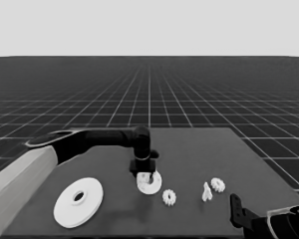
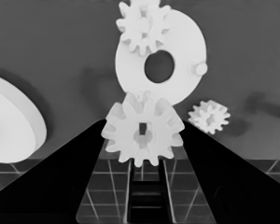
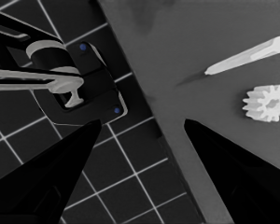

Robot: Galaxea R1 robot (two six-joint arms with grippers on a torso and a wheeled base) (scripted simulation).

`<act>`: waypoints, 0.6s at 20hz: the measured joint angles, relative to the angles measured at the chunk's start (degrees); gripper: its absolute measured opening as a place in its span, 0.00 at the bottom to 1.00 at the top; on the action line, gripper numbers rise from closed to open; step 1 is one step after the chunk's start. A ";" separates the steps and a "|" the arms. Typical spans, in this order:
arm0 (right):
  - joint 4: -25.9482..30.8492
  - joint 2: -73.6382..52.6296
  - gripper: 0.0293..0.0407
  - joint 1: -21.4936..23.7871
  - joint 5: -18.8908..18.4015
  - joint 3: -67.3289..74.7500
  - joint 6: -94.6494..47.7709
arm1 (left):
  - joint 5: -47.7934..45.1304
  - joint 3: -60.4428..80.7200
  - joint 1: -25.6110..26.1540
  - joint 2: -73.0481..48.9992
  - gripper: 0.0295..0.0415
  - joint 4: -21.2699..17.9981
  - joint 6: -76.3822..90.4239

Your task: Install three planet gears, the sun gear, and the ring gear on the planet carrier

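Pinching a toothed white gear [image 2: 142, 134] over the smaller round part [image 1: 150, 182], the left gripper [image 2: 143, 140] hides it overhead; the right gripper [image 3: 140, 140] sits spread, parked.

There are no words, numbers, labels or signs to read on anything here. The white parts, the table [image 1: 199, 149] and the arms are all plain, with nothing written on them.
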 joint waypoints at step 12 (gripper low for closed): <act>0.00 0.00 0.81 0.00 0.00 0.00 0.00 | -1.89 -5.68 9.71 1.15 0.64 9.61 4.04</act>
